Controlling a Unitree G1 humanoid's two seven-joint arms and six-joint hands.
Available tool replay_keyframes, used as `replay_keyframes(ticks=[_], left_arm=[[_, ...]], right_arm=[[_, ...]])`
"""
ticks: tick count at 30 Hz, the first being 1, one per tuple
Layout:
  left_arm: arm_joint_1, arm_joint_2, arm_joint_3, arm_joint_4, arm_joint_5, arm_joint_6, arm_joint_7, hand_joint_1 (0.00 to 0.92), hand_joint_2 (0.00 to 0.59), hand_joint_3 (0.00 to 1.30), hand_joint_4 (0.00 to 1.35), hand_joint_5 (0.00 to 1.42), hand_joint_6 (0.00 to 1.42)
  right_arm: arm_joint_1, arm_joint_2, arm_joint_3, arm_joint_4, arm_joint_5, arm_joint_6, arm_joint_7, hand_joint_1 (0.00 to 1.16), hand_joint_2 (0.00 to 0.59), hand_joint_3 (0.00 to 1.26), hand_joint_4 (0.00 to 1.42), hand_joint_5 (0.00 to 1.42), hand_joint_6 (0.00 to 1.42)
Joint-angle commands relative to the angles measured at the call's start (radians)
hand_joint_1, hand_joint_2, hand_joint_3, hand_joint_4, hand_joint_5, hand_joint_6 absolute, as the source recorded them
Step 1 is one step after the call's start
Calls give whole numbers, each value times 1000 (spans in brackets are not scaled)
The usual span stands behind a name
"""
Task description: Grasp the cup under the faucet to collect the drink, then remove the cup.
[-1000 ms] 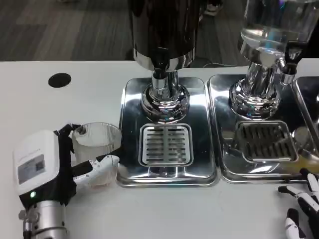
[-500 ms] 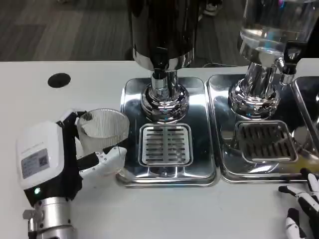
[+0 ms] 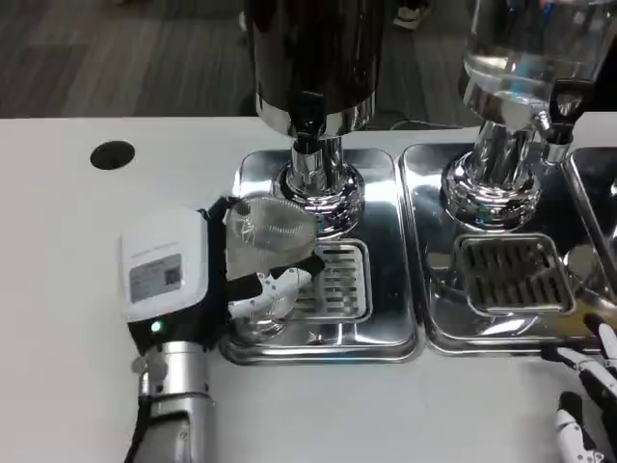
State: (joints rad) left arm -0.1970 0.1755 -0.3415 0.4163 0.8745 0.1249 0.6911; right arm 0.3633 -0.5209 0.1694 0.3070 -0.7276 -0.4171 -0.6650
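the dark dispenser (image 3: 313, 58) stands at twelve o'clock, its faucet (image 3: 307, 121) over the steel drip tray (image 3: 386, 251) with the slotted grate (image 3: 333, 280). the left hand (image 3: 207, 280) grips the clear ribbed cup (image 3: 265, 246), fingers wrapped round its side, at the tray's nine o'clock edge, tilted and short of the spout. the carrying-in step seems underway; next the cup likely needs levelling and shifting toward three o'clock, under the faucet. the right hand (image 3: 588, 405) waits at five o'clock, holding nothing, fingers apart.
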Motion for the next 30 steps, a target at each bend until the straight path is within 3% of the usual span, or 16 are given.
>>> replay_keyframes(ticks=[1,12,19,24,26,30], left_arm=[[-102,-22,-29,148,-8,-50,66,306,87,798,805,1045,1346],[-190,-47,-90,306,-7,-82,152,279,104,793,788,1029,1329],[-165,-31,-94,319,-21,-104,179,231,113,766,754,996,1277],[-139,-12,-99,304,-22,-106,182,143,104,718,705,966,1241],[-133,-9,-99,293,-22,-101,179,97,93,658,639,923,1179],[-130,-5,-96,264,-33,-67,114,20,57,405,359,664,850]], right_arm=[[-7,-16,-19,-44,3,14,47,106,561,290,1,26,131],[-21,7,-23,-82,3,37,84,105,561,290,1,26,140],[-24,7,-26,-47,16,25,79,104,561,290,1,26,144],[-32,9,-25,-39,19,17,77,104,561,290,1,26,145],[-35,11,-24,-38,19,16,78,104,561,290,1,26,145],[-35,13,-23,-38,18,14,76,104,561,290,1,26,145]])
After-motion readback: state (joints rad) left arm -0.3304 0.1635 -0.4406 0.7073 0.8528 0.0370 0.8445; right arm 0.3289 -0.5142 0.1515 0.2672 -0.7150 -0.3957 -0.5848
